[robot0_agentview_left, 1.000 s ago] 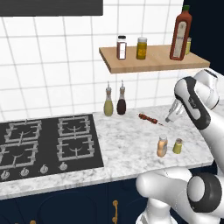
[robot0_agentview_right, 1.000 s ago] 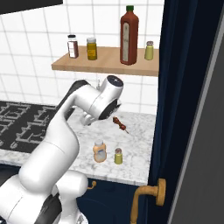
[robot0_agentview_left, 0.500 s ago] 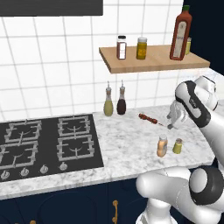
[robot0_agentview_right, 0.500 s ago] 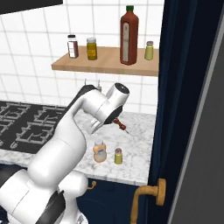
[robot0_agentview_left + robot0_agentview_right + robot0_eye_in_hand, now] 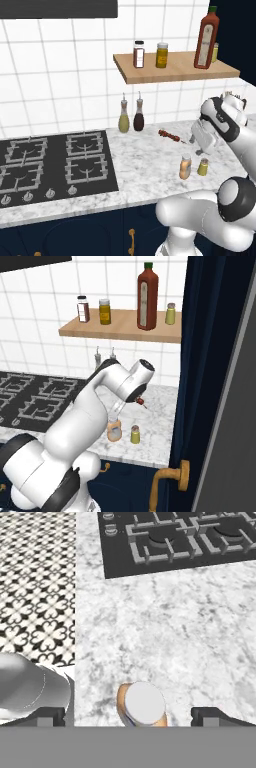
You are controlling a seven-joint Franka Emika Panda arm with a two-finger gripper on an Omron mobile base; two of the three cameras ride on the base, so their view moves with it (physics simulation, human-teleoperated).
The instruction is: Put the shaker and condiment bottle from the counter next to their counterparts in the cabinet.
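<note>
Claw [image 5: 130, 716] now lower, over condiment bottle [image 5: 142, 706]

White arm with dark joints, rising from the base and folded at the elbow so that the forearm turns downward and the hand points toward the desk [image 5: 150, 170]. The gripper [image 5: 129, 716] hangs low above the desk surface, close to it but not touching. In the hand view, two dark fingertips [image 5: 209, 714] stand far apart at the lower edge, the jaws spread wide. Nothing is gripped between them. In the left base view the gripper [image 5: 202, 148] hangs below the bent wrist.
</note>
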